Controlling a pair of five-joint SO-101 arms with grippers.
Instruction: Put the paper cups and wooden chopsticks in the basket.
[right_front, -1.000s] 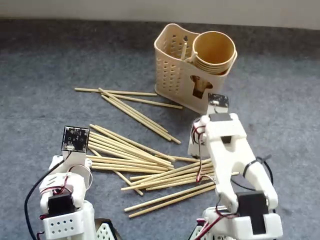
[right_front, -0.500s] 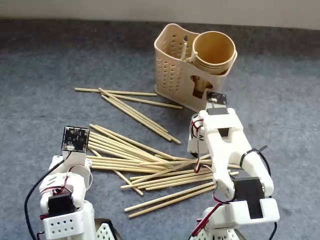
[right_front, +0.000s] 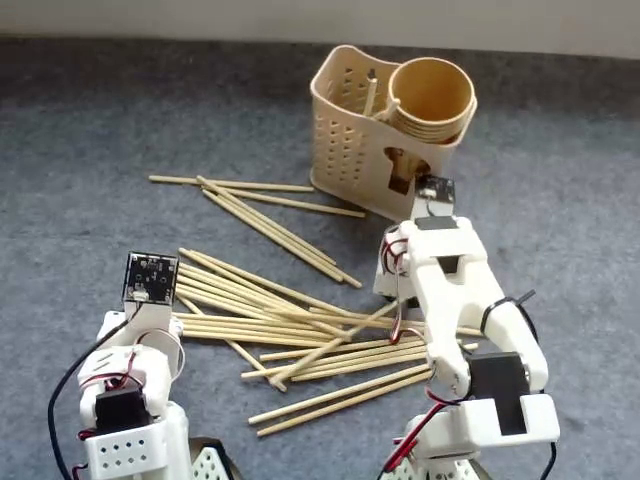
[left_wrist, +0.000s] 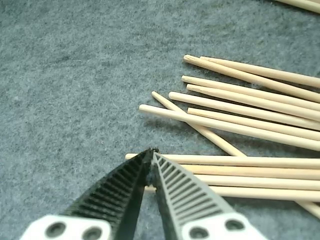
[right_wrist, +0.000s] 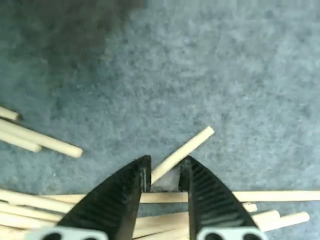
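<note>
Wooden chopsticks (right_front: 262, 300) are lying in a loose heap on the grey carpet (right_front: 100, 120) between the two arms, with a few more lying toward the basket (right_front: 345, 140), where the paper cups (right_front: 432, 95) are already sitting stacked. The right gripper (right_wrist: 165, 170) is pinching nearly closed on a single chopstick (right_wrist: 182, 148) near one end, the tip slanting out past the fingers. The left gripper (left_wrist: 151, 154) is hanging over the heap's near ends, tips meeting, carrying nothing. The sticks are looking light, stiff, smooth and apt to roll or pivot, so gripping nearer the middle seems steadier. Against a second ago, the pinched stick is now angling across the heap, the right arm is sitting closer to the basket, and the basket is standing slightly shifted.
</note>
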